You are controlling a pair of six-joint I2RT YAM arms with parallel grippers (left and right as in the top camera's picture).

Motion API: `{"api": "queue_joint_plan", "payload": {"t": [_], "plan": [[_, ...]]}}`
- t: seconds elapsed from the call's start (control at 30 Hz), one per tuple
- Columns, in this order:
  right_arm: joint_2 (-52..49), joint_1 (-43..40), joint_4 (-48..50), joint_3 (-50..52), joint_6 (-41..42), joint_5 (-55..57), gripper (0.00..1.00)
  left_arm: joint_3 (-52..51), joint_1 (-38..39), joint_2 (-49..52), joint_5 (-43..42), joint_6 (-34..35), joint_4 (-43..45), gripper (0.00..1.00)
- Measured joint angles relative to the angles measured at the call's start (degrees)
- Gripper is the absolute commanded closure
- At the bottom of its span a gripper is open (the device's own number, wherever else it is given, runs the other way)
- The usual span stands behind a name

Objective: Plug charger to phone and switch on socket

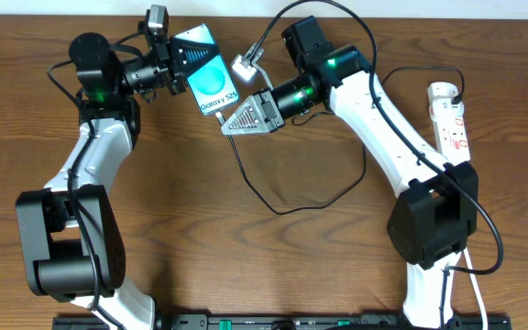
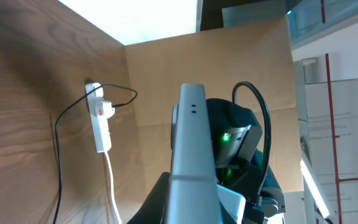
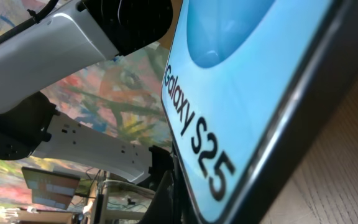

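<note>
Clamps flat blue-screened smartphone [image 1: 214,82] in left gripper [image 1: 177,66]; holds right gripper [image 1: 232,126] shut alongside, holding thin black cable [image 1: 282,209] with its tip showing.

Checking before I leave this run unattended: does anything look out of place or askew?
Nothing looks damaged or spilled. The phone is off the table, held askew in the left gripper, while the right gripper sits at its lower end. The charger trails from the right gripper in a loose loop toward the socket.
</note>
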State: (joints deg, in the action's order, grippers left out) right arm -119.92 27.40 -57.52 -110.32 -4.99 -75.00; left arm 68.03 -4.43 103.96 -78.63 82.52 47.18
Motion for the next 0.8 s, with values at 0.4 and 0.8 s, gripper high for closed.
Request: {"api": "queue_joint_plan", "payload": {"t": [0.4,0.8], "plan": [[0.0,0.0,-0.04,0.0,0.0,0.02,0.99,0.0,-0.02,-0.02,-1.44,-0.42,0.0,0.93],[0.0,0.02,-0.26,0.0,0.0,0.02,0.99,0.0,-0.04,-0.02,-2.25,-0.52,0.92,0.93]]}}
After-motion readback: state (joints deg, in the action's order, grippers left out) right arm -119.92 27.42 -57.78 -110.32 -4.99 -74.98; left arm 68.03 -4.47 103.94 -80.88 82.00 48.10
